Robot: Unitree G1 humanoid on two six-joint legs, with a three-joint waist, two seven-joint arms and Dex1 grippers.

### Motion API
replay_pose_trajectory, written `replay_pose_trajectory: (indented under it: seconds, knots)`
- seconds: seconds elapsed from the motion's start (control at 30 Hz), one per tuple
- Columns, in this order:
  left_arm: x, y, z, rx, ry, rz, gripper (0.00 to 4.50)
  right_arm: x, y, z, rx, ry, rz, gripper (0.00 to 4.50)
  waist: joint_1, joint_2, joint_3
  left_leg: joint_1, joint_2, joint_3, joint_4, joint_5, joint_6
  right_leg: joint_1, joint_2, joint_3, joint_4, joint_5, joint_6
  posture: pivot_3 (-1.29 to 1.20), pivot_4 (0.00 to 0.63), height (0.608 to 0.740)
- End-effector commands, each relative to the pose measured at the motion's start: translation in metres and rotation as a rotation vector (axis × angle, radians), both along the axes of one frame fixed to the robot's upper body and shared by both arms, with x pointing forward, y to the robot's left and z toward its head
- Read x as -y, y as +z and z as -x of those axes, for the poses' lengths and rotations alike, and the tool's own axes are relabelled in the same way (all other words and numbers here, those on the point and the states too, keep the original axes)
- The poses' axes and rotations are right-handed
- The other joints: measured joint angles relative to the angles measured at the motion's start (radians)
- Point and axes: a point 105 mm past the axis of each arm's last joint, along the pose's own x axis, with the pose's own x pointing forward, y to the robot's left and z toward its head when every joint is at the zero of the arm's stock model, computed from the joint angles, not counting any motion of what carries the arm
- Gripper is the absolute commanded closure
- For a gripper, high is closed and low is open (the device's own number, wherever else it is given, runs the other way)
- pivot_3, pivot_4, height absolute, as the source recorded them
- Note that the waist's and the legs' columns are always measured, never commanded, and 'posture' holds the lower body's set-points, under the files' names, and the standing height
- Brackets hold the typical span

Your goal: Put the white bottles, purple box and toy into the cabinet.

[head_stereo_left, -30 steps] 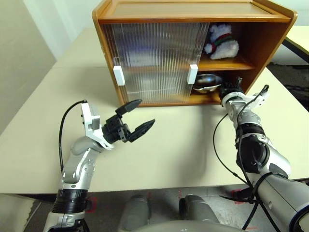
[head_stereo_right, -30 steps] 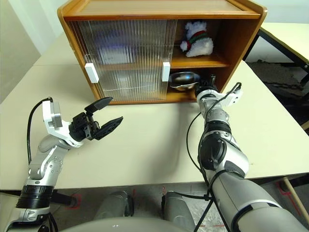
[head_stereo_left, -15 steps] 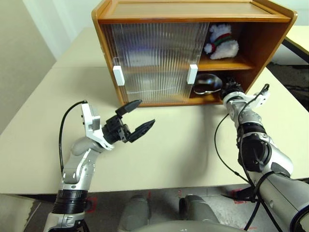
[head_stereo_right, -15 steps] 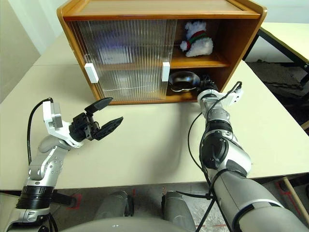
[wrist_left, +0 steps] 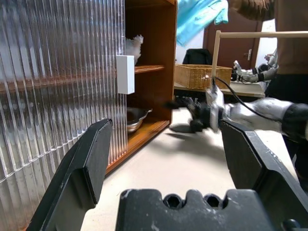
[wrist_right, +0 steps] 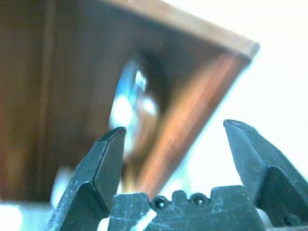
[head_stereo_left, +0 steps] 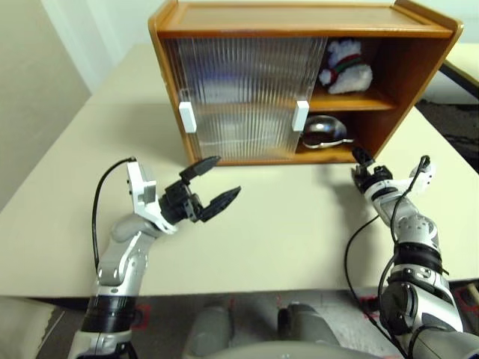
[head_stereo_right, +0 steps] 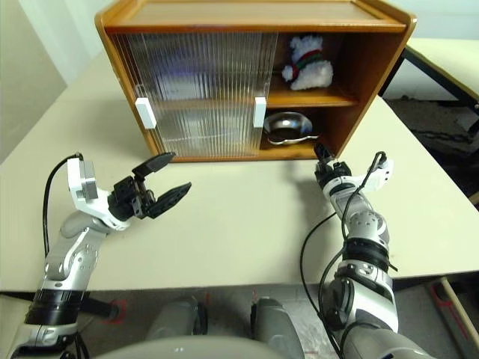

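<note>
The right gripper [head_stereo_right: 325, 159] is wide open and holds nothing, on the table [head_stereo_right: 239, 224] just in front of the cabinet [head_stereo_right: 254, 15], near its open right side. The left gripper [head_stereo_left: 212, 183] is also wide open and empty, before the ribbed doors [head_stereo_left: 239, 93]. The toy [head_stereo_left: 346, 69] sits on the upper shelf at the right; below it is a metal bowl [head_stereo_left: 325, 131]. Pale shapes behind the doors may be other items, I cannot tell.
</note>
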Motion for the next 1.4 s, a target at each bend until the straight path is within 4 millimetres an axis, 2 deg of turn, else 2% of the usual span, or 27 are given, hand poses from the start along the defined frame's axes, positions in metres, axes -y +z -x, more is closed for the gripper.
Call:
replay_pose_trajectory:
  seconds: [0.03,0.1,0.23,0.33,0.43,0.53,0.73,0.97,1.2,1.4]
  knots:
    - [0.001,-0.003,0.001,-0.002,-0.006,-0.014,0.00,-0.026,0.010,0.013,0.071,0.172,0.099,0.19,-0.004,0.001,0.000,0.000,0.000,0.000,0.000,0.000,0.000,0.000,0.000,0.000,0.000,0.000,0.000,0.22,0.000,0.740]
    - [0.001,-0.003,0.000,-0.001,-0.005,-0.015,0.00,-0.045,0.013,0.023,0.112,0.276,0.159,0.65,-0.008,0.001,0.000,0.000,0.000,0.001,0.000,0.000,0.000,0.000,0.001,0.000,0.000,-0.001,0.000,0.22,0.000,0.740]
    - [-0.001,-0.003,-0.001,0.000,0.000,-0.014,0.00,-0.081,0.027,0.035,0.224,0.451,0.227,2.10,-0.009,0.001,0.000,0.000,0.001,0.001,0.000,0.000,0.000,0.001,0.002,0.000,0.001,-0.002,0.000,0.22,0.000,0.740]
    - [-0.002,-0.003,0.000,0.000,0.005,-0.016,0.00,-0.109,0.045,0.035,0.312,0.547,0.250,3.25,-0.005,0.001,0.000,0.001,0.000,0.001,0.001,0.000,0.000,0.000,0.002,0.000,0.001,-0.003,0.001,0.22,0.000,0.740]
    - [-0.003,-0.004,0.000,-0.001,0.008,-0.017,0.00,-0.124,0.061,0.027,0.360,0.566,0.251,4.38,-0.001,0.001,-0.001,0.001,0.000,0.000,0.002,0.000,0.000,0.000,0.002,-0.001,0.001,-0.003,0.000,0.23,0.000,0.740]
    - [-0.005,-0.004,0.000,-0.001,0.015,-0.019,0.00,-0.140,0.082,0.014,0.403,0.566,0.249,4.45,0.001,0.001,0.000,0.001,0.000,0.000,0.002,0.000,0.000,0.000,0.001,-0.001,0.001,-0.002,-0.001,0.23,0.000,0.740]
    - [-0.005,-0.003,-0.001,0.000,0.018,-0.020,0.00,-0.147,0.107,-0.004,0.401,0.492,0.216,4.45,0.021,0.000,-0.001,0.000,0.000,-0.001,0.000,0.000,-0.001,-0.002,0.001,-0.002,0.001,-0.001,-0.002,0.23,0.000,0.740]
    - [-0.002,-0.003,-0.002,0.002,0.013,-0.018,0.00,-0.155,0.122,-0.011,0.393,0.446,0.149,4.45,0.024,-0.001,-0.001,-0.003,0.000,-0.001,0.000,-0.001,-0.002,-0.005,0.001,-0.002,0.001,-0.002,-0.002,0.23,0.000,0.740]
    - [-0.001,-0.003,-0.002,0.003,0.011,-0.018,0.00,-0.151,0.130,-0.018,0.361,0.355,0.190,4.45,0.021,-0.001,-0.001,-0.002,0.000,0.000,0.000,-0.001,-0.002,-0.005,0.001,-0.002,0.002,-0.002,-0.002,0.23,0.000,0.740]
    - [0.000,-0.004,-0.003,0.001,0.011,-0.012,0.00,-0.137,0.141,-0.025,0.373,0.283,0.232,4.45,0.021,-0.001,-0.001,-0.003,0.000,0.000,0.000,-0.001,-0.002,-0.005,0.001,-0.002,0.002,-0.002,-0.002,0.23,0.000,0.740]
